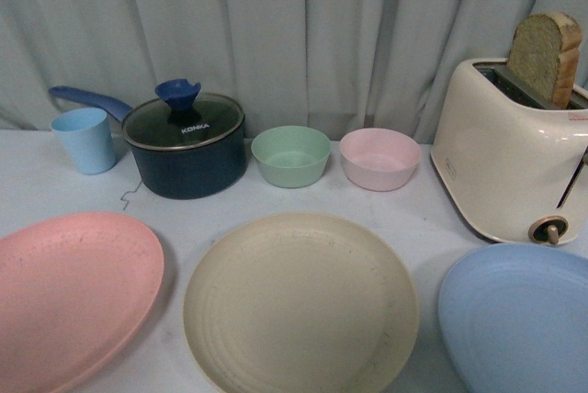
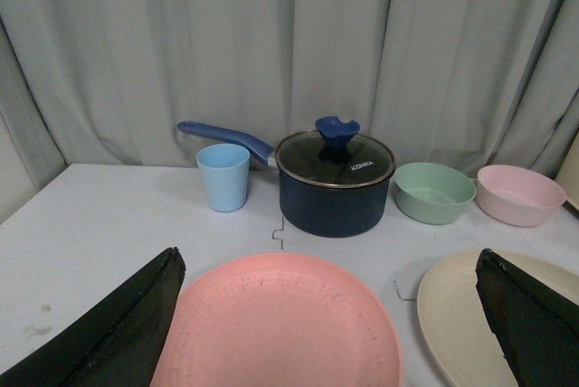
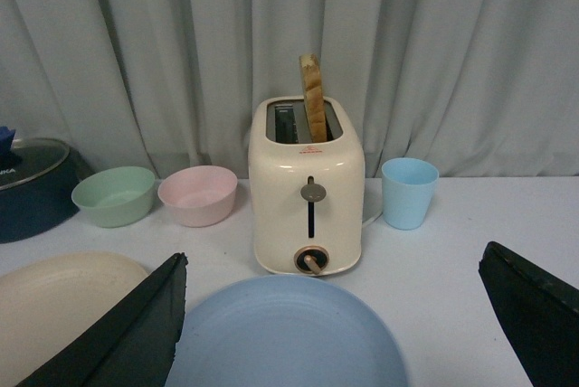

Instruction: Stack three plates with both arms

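Plates are my concern: three lie flat on the white desk, which runs back to a pale curtain. They sit in a row along the near side, unstacked and each apart from its neighbour. The pink plate is on the left, the beige plate in the middle and the light blue plate on the right.

Behind the blue plate, just beside its far rim, I see a cream toaster. Behind the gap between the pink and beige plates stands a dark blue saucepan under a glass lid, its blue handle pointing left. To its right, between the saucepan and the toaster, a green bowl and a pink bowl sit side by side, close but not touching.

A light blue cup stands upright just left of the saucepan, under its handle. The right wrist view shows a second blue cup on the toaster's far side. A slice of bread stands upright in the toaster's slot.

My left pincer is released, its dark fingers spread wide with the pink plate showing between them. My right pincer is likewise released and holds nothing, framing the blue plate.
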`<state>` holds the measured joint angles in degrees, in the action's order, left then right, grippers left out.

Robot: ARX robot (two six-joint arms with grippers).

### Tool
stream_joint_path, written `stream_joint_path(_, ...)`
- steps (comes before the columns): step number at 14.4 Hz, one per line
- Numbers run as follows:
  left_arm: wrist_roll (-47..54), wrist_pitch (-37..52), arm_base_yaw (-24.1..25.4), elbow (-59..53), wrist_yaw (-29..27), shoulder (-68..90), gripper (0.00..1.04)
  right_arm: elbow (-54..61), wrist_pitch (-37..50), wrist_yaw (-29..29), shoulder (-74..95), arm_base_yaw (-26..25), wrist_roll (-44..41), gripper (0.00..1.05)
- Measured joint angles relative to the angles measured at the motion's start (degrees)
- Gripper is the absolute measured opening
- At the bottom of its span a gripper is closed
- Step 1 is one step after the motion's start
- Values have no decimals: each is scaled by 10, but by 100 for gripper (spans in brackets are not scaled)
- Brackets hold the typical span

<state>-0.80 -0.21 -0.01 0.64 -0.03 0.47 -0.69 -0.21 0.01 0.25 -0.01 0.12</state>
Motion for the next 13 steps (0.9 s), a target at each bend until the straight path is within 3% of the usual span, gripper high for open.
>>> stream_joint_path(13,0,0,0,0,0,0,98,0,0,0,0,0,0,98)
